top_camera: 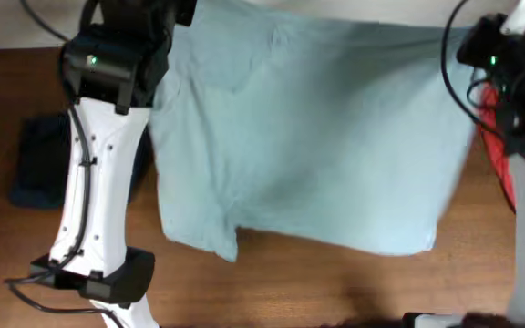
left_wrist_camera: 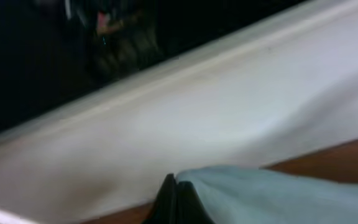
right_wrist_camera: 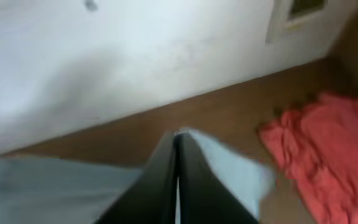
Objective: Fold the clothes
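Along the near edge, the table (top_camera: 335,292) shows a strip of bare wood, which I judge is room enough to bring a fold forward. Beyond it the T-shirt (top_camera: 317,137) hangs spread wide, held up in the air by both grippers, its near hem uneven and dipping lower at the left. No fold is made in it yet, so the task looks barely begun. To its left, partly under the left arm, lies the navy garment (top_camera: 39,159); just beside its right edge sits the crumpled red garment (top_camera: 492,137) — both waiting. Farthest off, by the white wall, the left gripper (left_wrist_camera: 174,199) and right gripper (right_wrist_camera: 178,177) are each clenched on a far corner of the shirt — little spare room there.
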`<state>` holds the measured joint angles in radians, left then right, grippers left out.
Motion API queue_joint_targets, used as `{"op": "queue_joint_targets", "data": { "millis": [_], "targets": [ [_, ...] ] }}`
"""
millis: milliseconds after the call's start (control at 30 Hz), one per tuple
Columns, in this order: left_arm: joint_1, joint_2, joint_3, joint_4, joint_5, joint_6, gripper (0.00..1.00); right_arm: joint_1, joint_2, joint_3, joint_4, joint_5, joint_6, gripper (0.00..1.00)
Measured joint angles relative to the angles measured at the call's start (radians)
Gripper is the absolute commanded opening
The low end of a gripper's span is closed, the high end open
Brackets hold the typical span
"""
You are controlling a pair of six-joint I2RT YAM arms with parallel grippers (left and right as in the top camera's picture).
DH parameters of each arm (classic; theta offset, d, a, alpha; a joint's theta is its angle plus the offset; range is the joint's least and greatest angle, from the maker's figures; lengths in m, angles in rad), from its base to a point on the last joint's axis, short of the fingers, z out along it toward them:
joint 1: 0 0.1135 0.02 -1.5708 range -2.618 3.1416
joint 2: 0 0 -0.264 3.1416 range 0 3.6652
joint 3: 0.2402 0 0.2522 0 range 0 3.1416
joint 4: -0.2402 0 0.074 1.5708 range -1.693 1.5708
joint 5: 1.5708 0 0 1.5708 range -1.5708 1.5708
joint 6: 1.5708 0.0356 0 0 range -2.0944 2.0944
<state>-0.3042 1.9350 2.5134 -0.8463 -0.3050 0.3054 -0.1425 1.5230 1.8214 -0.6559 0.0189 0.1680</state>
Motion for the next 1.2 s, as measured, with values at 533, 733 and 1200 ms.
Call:
{"op": "queue_joint_targets", "data": {
  "millis": [533,733,1200],
  "targets": [
    [0.110,-0.114,0.179,-0.552,0.138,0.074,0.20,0.000,-0.020,0.278,-0.538,-0.017,-0.068,0.04],
    [0.110,-0.108,-0.026,-0.721,0.200,0.073,0.25,0.000,0.062,0.232,-0.818,-0.018,-0.075,0.04],
    [0.082,-0.078,-0.399,-0.616,0.457,0.042,0.28,0.000,0.092,0.105,-0.938,-0.017,-0.101,0.52]
  ]
}}
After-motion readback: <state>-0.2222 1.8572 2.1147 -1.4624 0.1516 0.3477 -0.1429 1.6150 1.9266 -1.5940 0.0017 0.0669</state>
